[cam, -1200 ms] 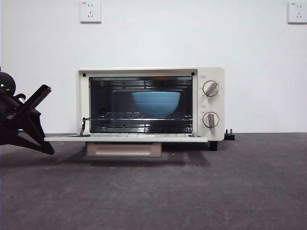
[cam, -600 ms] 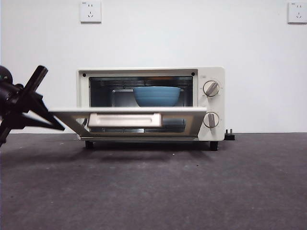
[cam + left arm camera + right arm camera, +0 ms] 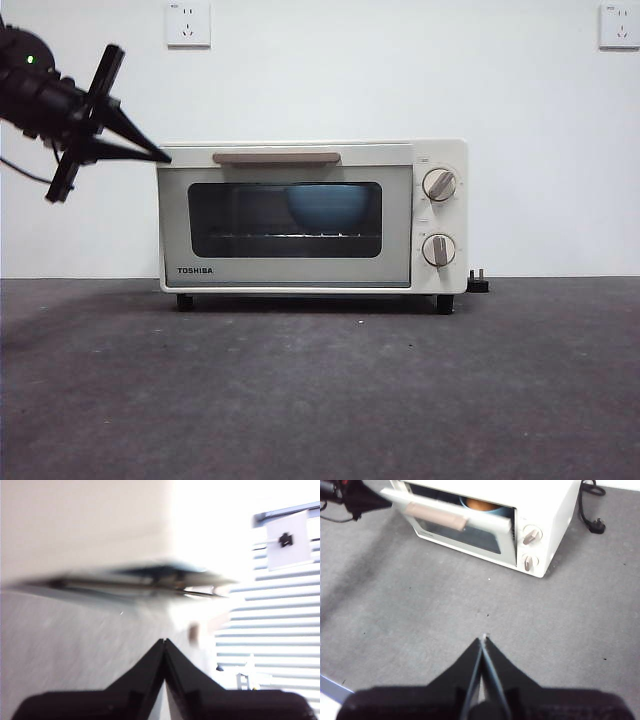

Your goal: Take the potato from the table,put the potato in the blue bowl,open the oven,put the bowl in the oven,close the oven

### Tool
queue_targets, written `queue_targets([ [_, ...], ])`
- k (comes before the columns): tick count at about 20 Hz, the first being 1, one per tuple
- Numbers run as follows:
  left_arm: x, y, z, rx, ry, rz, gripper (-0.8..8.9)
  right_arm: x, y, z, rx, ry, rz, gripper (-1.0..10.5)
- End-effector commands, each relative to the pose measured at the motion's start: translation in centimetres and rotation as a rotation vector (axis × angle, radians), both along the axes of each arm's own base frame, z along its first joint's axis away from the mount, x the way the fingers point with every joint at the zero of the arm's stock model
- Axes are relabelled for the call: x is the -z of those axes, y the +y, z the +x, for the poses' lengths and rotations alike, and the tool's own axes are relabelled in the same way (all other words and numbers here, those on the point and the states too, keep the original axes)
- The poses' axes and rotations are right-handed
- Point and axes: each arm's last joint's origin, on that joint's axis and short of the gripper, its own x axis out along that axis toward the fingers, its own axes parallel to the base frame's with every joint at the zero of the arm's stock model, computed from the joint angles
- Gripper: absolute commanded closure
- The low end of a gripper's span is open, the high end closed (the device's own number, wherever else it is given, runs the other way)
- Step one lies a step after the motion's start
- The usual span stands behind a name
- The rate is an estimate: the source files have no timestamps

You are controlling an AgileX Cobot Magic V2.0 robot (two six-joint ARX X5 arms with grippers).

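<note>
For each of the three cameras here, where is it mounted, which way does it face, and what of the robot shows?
Front: low at table height, facing the cream-white TOSHIBA toaster oven; the left claw shows at its top corner.
Left wrist: on the left arm, pressed close to the oven's blurred cream wall; own claw shut.
Right wrist: high on the right arm, looking down at the dark grey table; own claw shut.
Front and right wrist share the oven, sky-blue bowl inside, and left claw.
</note>
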Motion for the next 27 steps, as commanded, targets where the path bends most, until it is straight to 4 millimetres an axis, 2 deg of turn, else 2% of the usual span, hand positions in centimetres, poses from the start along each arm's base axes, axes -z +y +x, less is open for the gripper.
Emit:
queue_targets([
  [1, -1.4, -0.6, 0.3, 0.000, -0.021, -0.016, 8.20, 0.3, 0.3, 0.5, 0.005, 0.014, 0.003, 9.5],
  [6, -1.8, -1.1, 0.2, 0.021, -0.014, -0.019, 8.20, 0.6, 0.9, 1.4, -0.003, 0.033, -0.023, 9.5],
  [10, -2.9, -2.0, -1.6, 0.098, -0.052, 0.037, 8.20, 0.6, 0.7, 1.2, -0.013, 0.033, -0.044, 9.5],
  [13, -6.0, -2.9, -4.9, 0.145, -0.151, 0.175, 8.19, 1.1, 0.1, 0.6, 0.032, 0.064, -0.138, 9.5],
  [16, -10.3, -3.6, -9.5, 0.157, -0.321, 0.410, 8.18, 1.4, -0.1, 0.4, 0.043, 0.085, -0.187, 9.5],
  [18, -12.8, -3.8, -12.5, 0.103, -0.387, 0.562, 8.18, 1.4, -0.1, 0.4, 0.037, 0.080, -0.193, 9.5],
  [20, -15.0, -3.9, -15.4, 0.045, -0.455, 0.644, 8.18, 1.5, -0.1, 0.4, 0.037, 0.086, -0.196, 9.5],
  [24, -18.2, -3.5, -19.7, -0.006, -0.610, 0.627, 8.18, 1.8, -0.3, 0.1, 0.034, 0.126, -0.223, 9.5],
  [27, -19.2, -3.4, -21.4, -0.029, -0.671, 0.624, 8.18, 1.9, -0.3, 0.0, 0.033, 0.139, -0.231, 9.5],
])
